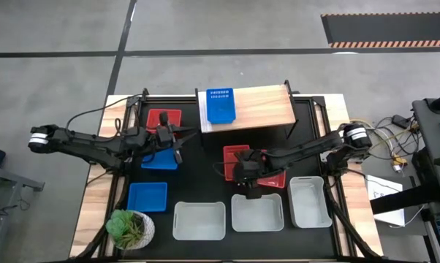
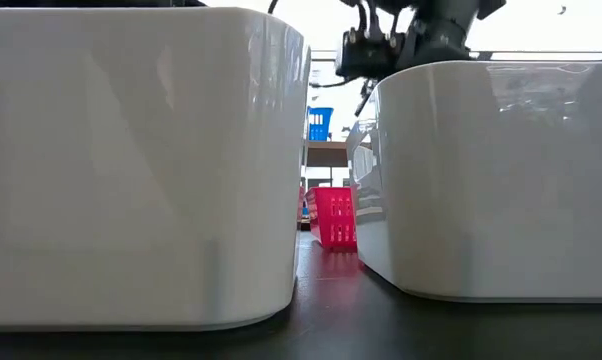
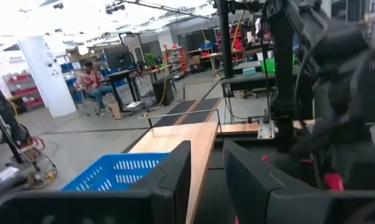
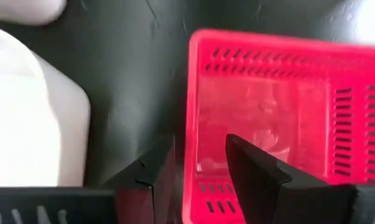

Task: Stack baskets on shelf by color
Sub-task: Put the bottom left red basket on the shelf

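**Red basket straddled at its rim as sorting is begun**

Along the lower edge of the high view, three white baskets point(image 1: 257, 212) are seen in a row, with a plant point(image 1: 129, 228) and a blue basket point(image 1: 147, 196) at lower left. Just above them, at centre, the right gripper point(image 1: 248, 175) is held over a red basket point(image 1: 243, 162) lying on the black table point(image 1: 205, 172). In the right wrist view its fingers point(image 4: 256, 171) are shown spread, one either side of the short wall point(image 4: 190, 155), which is not yet pinched.

At centre left, the left gripper point(image 1: 170, 144) is seen above a second blue basket point(image 1: 158, 158), its jaws parted and nothing visibly held; another red basket point(image 1: 164, 118) lies beyond it.

At upper centre, one blue basket point(image 1: 221, 105) is already set on the left end of the shelf point(image 1: 264, 107).

The baskets are judged light, thin, slightly flexible plastic with smooth, slippery walls. A pinch across the rim at mid-wall is thought best; an off-centre hold is likely to let the basket tilt.
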Controlling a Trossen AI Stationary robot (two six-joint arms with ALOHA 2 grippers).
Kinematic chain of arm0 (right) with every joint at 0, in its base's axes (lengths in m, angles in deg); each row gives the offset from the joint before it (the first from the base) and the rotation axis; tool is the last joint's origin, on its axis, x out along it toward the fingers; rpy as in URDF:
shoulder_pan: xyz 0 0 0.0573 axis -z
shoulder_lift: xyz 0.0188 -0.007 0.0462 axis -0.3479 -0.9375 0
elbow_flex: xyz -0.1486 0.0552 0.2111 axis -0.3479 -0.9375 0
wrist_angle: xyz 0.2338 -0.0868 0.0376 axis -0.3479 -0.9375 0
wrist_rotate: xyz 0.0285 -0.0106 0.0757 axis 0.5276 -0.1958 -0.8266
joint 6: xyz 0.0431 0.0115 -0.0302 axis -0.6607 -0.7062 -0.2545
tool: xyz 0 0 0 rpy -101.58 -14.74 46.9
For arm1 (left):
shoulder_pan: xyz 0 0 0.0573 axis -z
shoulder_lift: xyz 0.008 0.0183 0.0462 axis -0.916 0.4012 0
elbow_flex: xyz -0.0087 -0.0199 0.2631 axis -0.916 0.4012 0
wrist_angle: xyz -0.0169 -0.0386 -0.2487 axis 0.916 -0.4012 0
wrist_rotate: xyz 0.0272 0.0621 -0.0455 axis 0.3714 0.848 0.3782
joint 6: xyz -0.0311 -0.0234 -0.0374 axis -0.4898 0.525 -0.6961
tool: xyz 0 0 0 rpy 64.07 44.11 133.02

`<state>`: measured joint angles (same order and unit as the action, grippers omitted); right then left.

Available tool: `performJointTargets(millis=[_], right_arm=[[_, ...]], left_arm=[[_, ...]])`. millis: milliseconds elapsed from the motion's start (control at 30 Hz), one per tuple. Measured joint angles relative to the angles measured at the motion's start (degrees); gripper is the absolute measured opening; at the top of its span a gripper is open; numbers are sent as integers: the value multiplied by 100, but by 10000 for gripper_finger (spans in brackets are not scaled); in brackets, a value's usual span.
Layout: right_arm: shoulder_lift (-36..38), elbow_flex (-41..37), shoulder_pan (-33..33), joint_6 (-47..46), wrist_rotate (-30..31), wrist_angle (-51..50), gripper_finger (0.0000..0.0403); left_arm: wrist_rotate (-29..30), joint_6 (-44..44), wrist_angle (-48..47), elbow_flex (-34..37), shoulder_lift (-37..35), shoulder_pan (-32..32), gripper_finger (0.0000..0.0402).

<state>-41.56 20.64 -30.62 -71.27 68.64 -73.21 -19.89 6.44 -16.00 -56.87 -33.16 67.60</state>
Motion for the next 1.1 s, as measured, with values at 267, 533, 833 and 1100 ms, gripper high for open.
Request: performJointTargets(millis=[267,533,833,1100], right_arm=[[-238,-13,2,5,4,47,136],[-305,-20,13,-9,4,360,128],[-297,31,28,-355,-151,431,167],[-297,-71,28,-295,-102,443,171]], left_arm=[[-5,-299,5,-17,138,5,79],[-7,-295,45,-2,143,3,79],[-7,-295,39,-4,147,3,79],[-7,-292,52,-16,174,-1,79]])
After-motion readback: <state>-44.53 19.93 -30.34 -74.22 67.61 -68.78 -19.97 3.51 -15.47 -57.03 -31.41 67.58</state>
